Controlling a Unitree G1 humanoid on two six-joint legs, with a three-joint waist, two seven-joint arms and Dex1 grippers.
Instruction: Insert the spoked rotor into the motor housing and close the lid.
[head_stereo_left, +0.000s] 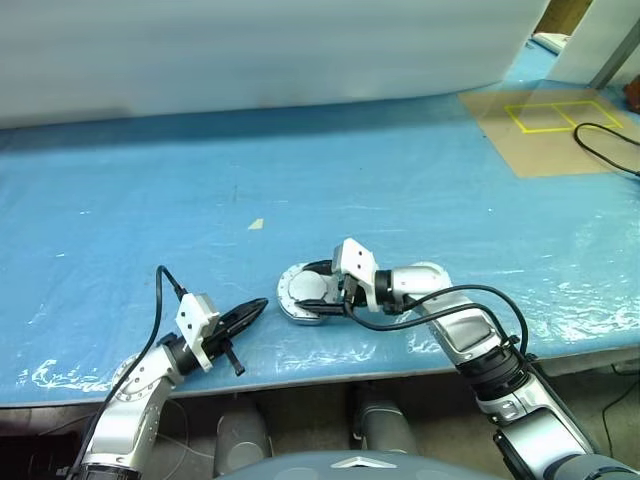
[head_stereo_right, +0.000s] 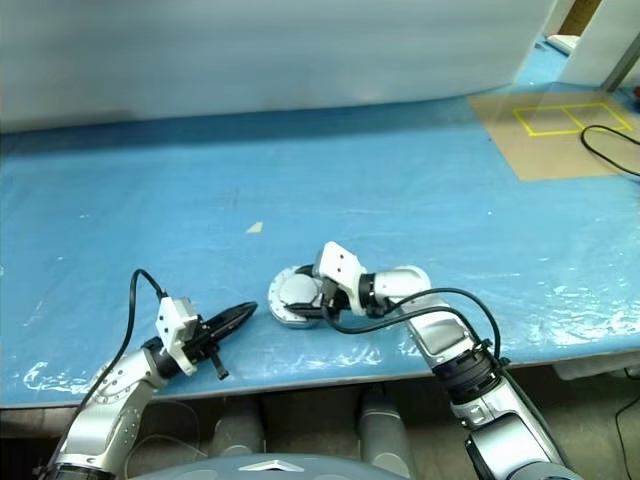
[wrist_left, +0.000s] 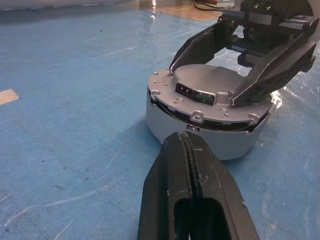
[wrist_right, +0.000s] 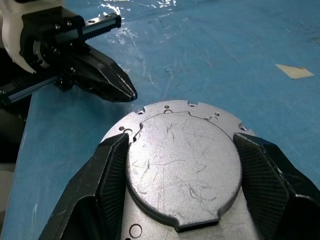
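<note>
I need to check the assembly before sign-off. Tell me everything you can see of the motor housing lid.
The lid is a round, pale grey metal disc, scratched, with a raised centre plate and small holes around its rim. It sits, not fully closed, on the squat silver motor housing, which stands on the blue table cover. The right end effector straddles it, one black finger on each side of the raised plate. The left end effector, shut, points at the housing's side.
</note>
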